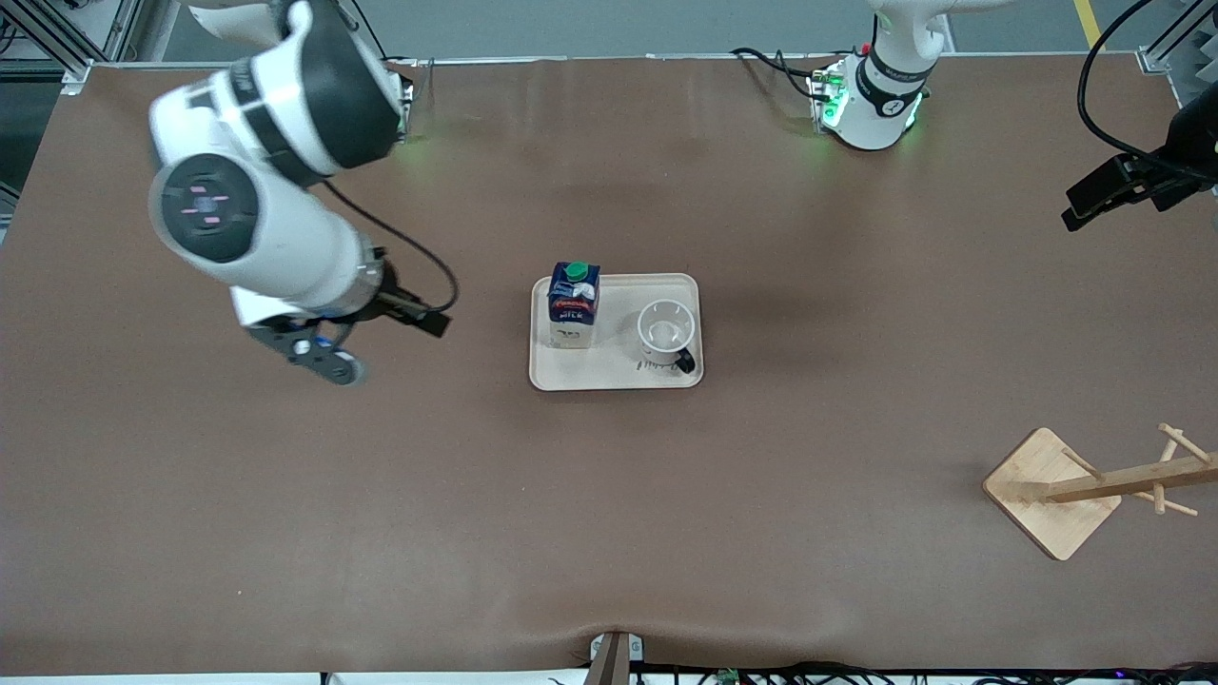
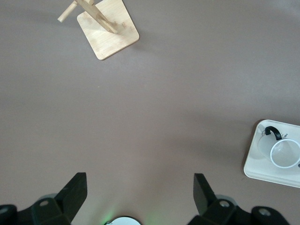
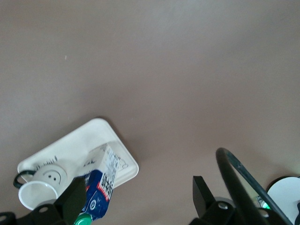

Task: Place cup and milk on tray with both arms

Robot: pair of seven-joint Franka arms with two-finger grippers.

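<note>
You have two white arms with glossy black joints. The right arm (image 1: 276,181) shows a round black cap marked with small pink dashes, a thin black cable looping off its wrist, and a dark pincer (image 1: 328,360) with what may be a blue fitting. The left arm (image 1: 880,81) carries a black band and green lights at its base; its pincer (image 1: 1132,190) is plain black, with blunt wedge-shaped fingers (image 2: 75,194)

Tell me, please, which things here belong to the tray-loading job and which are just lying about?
Belong to the job:
- tray
- milk, upright on the tray
- cup, upright on the tray
- left gripper, open, over bare table
- right gripper, open, beside the tray

Just lying about:
- wooden stand, near the left arm's end
</note>
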